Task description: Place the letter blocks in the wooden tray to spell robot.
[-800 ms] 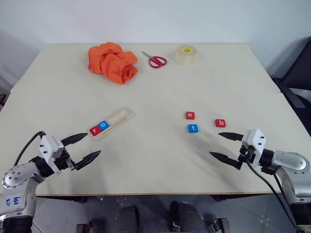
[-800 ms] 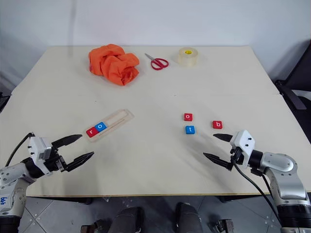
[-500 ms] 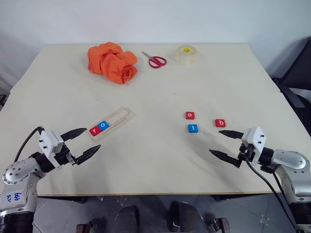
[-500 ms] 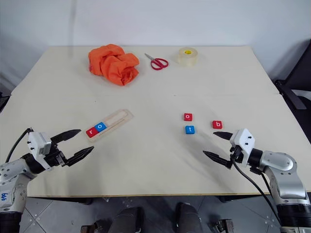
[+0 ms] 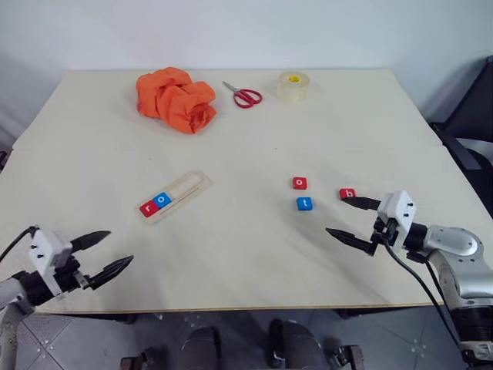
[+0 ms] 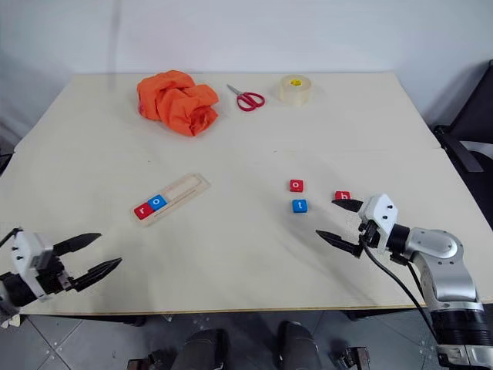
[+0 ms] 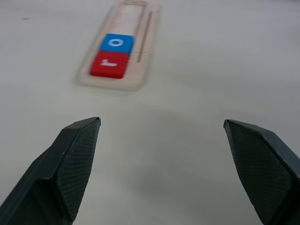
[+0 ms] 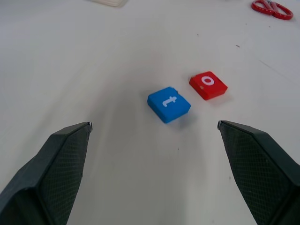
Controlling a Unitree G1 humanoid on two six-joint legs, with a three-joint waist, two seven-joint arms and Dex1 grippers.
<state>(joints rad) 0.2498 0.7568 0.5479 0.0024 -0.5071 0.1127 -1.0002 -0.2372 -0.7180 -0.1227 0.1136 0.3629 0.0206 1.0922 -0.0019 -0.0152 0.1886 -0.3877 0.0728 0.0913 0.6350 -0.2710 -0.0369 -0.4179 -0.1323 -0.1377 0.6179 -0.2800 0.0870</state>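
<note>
The pale wooden tray (image 5: 175, 196) lies on the left half of the beige tabletop (image 5: 231, 254), holding a red r block (image 5: 148, 207) and a blue o block (image 5: 162, 200) at its near end. The red o block (image 5: 300, 183), blue t block (image 5: 305, 203) and red b block (image 5: 347, 193) lie loose on the right half. The right gripper (image 5: 353, 220) gapes empty beside b; the left gripper (image 5: 102, 253) hangs spread, empty, at the near-left corner.

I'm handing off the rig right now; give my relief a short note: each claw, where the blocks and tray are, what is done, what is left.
Left claw: open, empty, low at the table's near left edge, short of the wooden tray.
Right claw: open, empty, beside the red b block; one finger crosses in front of it.
Done: red r block and blue o block sit side by side at the tray's near end.
Left: b, then red o block, then blue t block, all loose on the table right of the tray.
</note>
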